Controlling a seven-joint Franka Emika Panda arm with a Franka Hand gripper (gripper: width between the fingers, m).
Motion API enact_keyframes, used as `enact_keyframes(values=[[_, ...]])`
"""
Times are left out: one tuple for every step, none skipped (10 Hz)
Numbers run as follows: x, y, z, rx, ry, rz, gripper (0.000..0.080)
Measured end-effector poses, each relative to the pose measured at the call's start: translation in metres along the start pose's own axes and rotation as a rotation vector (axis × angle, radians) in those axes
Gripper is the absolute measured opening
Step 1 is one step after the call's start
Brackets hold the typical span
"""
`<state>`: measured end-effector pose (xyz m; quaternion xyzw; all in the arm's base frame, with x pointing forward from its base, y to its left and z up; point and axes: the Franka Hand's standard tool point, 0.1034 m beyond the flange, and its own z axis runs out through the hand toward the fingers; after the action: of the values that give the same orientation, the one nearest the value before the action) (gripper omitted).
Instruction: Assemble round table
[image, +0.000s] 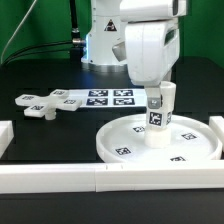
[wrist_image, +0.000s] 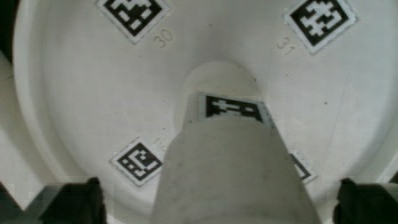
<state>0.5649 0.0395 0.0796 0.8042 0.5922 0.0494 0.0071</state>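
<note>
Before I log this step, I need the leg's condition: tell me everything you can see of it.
The leg is a thick white cylinder, plastic by its look, with small black-white square markers on its side. It stands upright at the middle of the disc, its lower end at the hub. The open tool sits around its top, one finger on each side; whether they touch it cannot be told.

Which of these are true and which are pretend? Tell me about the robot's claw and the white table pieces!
1. The leg stands upright on the round disc. True.
2. The cross-shaped piece lies on the disc. False: it lies on the black table, toward the exterior view's left.
3. The claw is open. True.
4. The marker board is held up in the air. False: it lies flat on the table.
</note>
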Motion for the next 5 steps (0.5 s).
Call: enact_keyframes(values=[[-0.0004,-0.0005,0.0005,-0.002,-0.01,-0.083,0.0649],[-0.0009,-0.0009,0.001,-0.003,-0.013,-0.132,0.0649],[-0.0019,-0.0008,0.0013,-0.003,-0.015,-0.163,0.0649],[-0.0024,-0.0005,0.0013,-0.005,-0.024,-0.219,0.0649],[-0.0023,-0.0006,0.0013,-0.006,-0.032,-0.265,0.0649]])
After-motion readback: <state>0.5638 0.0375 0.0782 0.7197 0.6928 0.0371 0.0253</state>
